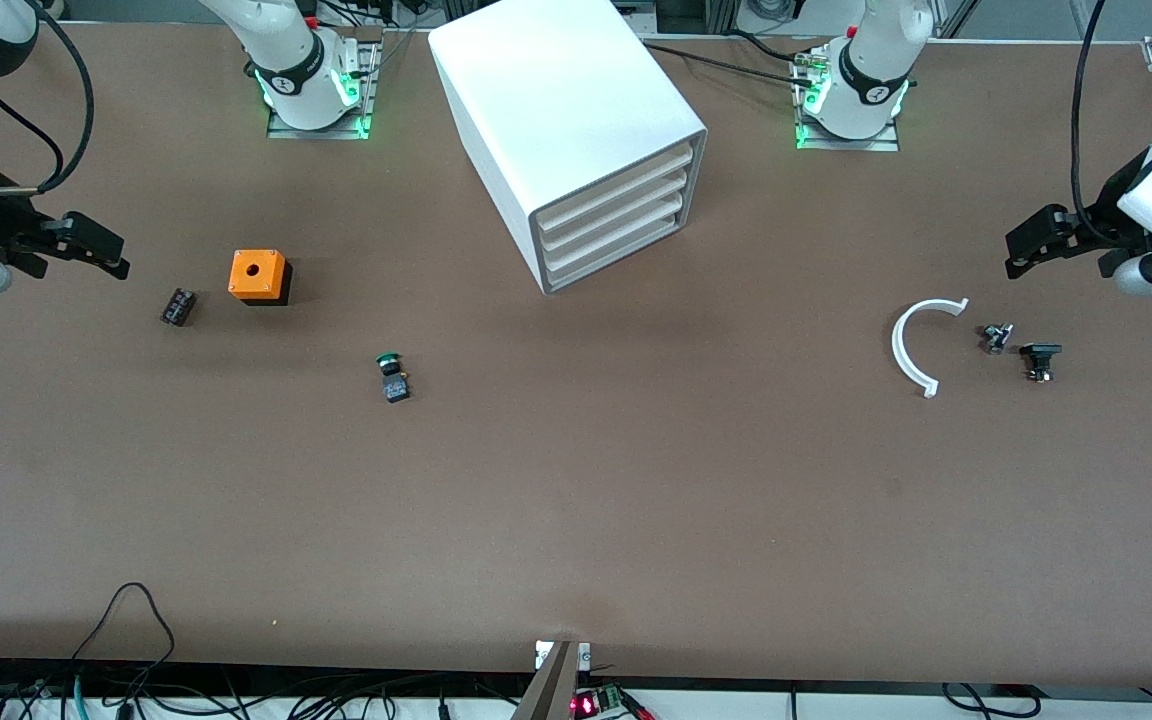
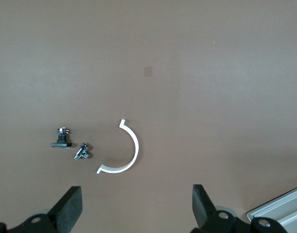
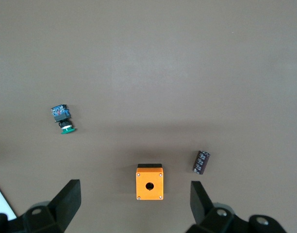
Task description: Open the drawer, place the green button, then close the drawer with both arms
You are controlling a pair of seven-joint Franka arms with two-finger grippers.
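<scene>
Button (image 1: 392,377) on the table, well apart from both spread, empty claws: right (image 1: 96,245), left (image 1: 1036,243).

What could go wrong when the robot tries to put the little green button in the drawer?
1. The button is tiny and lies on its side, so the open right gripper might pinch it badly and knock it away.
2. The orange cube and a small black part lie close by; the gripper might grab one by mistake.
3. The drawer is shut with a ridged front, so the open left gripper could slip off.
</scene>
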